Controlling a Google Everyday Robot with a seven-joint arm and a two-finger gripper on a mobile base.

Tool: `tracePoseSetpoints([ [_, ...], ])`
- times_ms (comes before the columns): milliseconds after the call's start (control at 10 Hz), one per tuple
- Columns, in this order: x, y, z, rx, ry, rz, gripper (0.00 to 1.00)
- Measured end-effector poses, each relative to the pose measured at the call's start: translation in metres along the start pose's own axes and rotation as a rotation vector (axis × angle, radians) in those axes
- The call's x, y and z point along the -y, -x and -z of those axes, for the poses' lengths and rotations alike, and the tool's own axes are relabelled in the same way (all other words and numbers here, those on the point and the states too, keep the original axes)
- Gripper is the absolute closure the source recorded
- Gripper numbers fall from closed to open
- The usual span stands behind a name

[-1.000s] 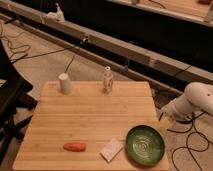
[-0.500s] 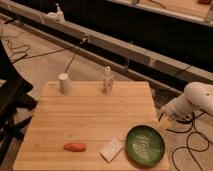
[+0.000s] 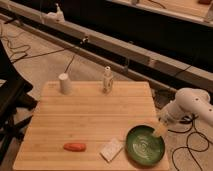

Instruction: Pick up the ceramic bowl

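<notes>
Since the earlier frame the white arm (image 3: pixel 192 104) has reached lower and closer to the table, and the gripper (image 3: pixel 161 129) now sits at the upper right rim of the ceramic bowl (image 3: pixel 144 145), over the table's right edge. Whether it touches the rim cannot be told, but it is wide open. The bowl lies flat at the near right corner of the wooden table (image 3: pixel 90 117), dark green and glossy with pale swirls inside, and nothing on the table has shifted. Just to the bowl's left lies a pale flat packet (image 3: pixel 111 149), set at an angle, nearly touching the bowl. Further left, near the front edge, lies a small orange-red object (image 3: pixel 74 147). At the far side of the table a white cup (image 3: pixel 65 83) stands upright near the left corner, and a small white bottle (image 3: pixel 107 80) stands upright near the middle of the far edge, well apart from the bowl. Dark cables (image 3: pixel 196 145) trail on the floor to the right.
</notes>
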Motion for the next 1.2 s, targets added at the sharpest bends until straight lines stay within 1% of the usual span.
tracePoseSetpoints([
  [200,-0.012,0.0,-0.019,0.012,0.037,-0.014,0.2],
  [400,-0.018,-0.003,-0.031,0.029,0.048,-0.034,0.2],
  [500,-0.02,-0.006,-0.036,0.04,0.05,-0.044,0.24],
  [600,-0.021,-0.008,-0.039,0.048,0.051,-0.052,0.32],
  [800,-0.025,-0.015,-0.045,0.066,0.058,-0.062,0.55],
  [900,-0.024,-0.017,-0.047,0.072,0.058,-0.07,0.63],
  [1200,-0.019,-0.025,-0.047,0.073,0.054,-0.1,0.95],
])
